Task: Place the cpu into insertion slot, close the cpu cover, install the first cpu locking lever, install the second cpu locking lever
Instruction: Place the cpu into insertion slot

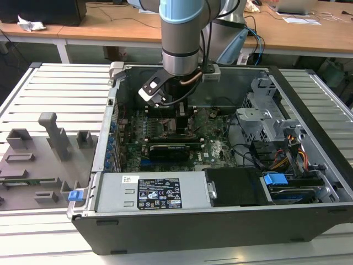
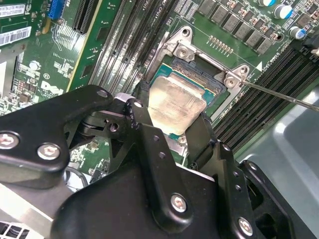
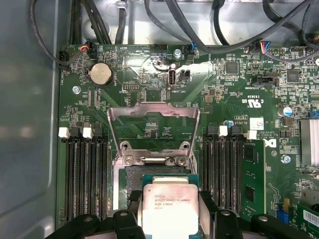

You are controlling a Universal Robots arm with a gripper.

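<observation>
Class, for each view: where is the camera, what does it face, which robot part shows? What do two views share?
Exterior view: off the arm, looking into the computer case; arm shows.
First wrist view: on the wrist, facing the open cpu cover; gripper shows.
Second wrist view: on the wrist, facing the insertion slot; gripper shows.
Both wrist views share the cpu.

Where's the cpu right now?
In both wrist views the cpu is held in the gripper right at the insertion slot, with the cpu cover swung open beyond it.

cpu in claw | over insertion slot | cpu cover just beside slot
</observation>
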